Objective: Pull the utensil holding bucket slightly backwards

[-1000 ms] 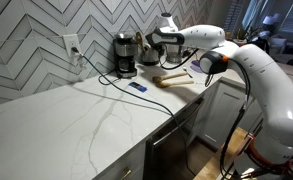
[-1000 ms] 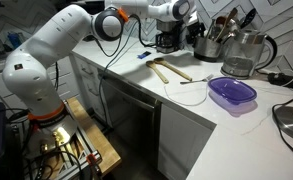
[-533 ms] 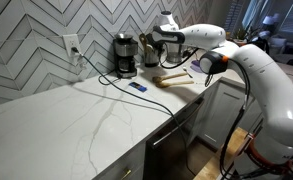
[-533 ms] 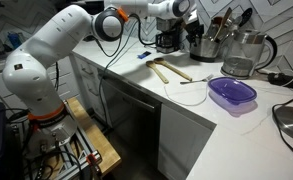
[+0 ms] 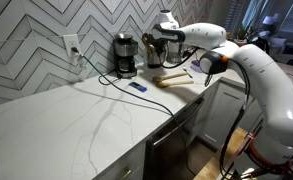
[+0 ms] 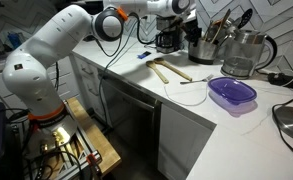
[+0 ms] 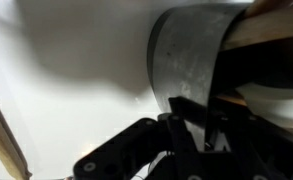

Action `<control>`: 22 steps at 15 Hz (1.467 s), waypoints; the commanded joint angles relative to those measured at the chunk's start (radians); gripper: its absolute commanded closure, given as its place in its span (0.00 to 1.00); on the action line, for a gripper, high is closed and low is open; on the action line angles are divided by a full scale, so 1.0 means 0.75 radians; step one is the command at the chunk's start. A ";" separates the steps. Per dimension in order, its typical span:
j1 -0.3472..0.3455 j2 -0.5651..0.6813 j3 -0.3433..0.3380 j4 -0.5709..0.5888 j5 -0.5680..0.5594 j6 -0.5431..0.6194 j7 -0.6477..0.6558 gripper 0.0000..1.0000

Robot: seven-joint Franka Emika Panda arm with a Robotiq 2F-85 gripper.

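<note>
The utensil holding bucket [image 7: 186,55] is a grey metal pot that fills the upper right of the wrist view, with wooden utensils [image 7: 271,25] sticking out of it. In both exterior views the bucket [image 5: 151,55] [image 6: 204,46] stands at the back of the white counter, between the coffee maker and the glass kettle. My gripper [image 7: 204,110] is shut on the bucket's rim, one dark finger [image 7: 186,112] outside the wall and the other inside. From outside, the gripper [image 5: 158,42] [image 6: 193,24] comes down onto the bucket from above.
A black coffee maker [image 5: 124,55] stands right beside the bucket, its cable running across the counter. A glass kettle [image 6: 244,52] is on the bucket's other side. Wooden utensils [image 6: 171,70], a blue object [image 5: 136,87] and a purple lidded bowl [image 6: 232,93] lie nearer the counter's front edge.
The jaws have closed onto the bucket's rim. The arm and the bucket have hardly moved.
</note>
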State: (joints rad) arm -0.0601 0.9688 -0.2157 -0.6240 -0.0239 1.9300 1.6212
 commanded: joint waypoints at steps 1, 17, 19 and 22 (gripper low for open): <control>-0.007 -0.011 -0.003 0.031 0.006 -0.155 0.017 0.99; 0.014 -0.098 0.032 -0.024 0.005 -0.320 -0.327 0.98; 0.013 -0.116 0.028 -0.041 0.002 -0.322 -0.359 0.98; 0.003 -0.144 0.024 -0.075 0.007 -0.303 -0.395 0.98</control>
State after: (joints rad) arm -0.0519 0.9279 -0.2054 -0.6154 -0.0251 1.7166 1.3663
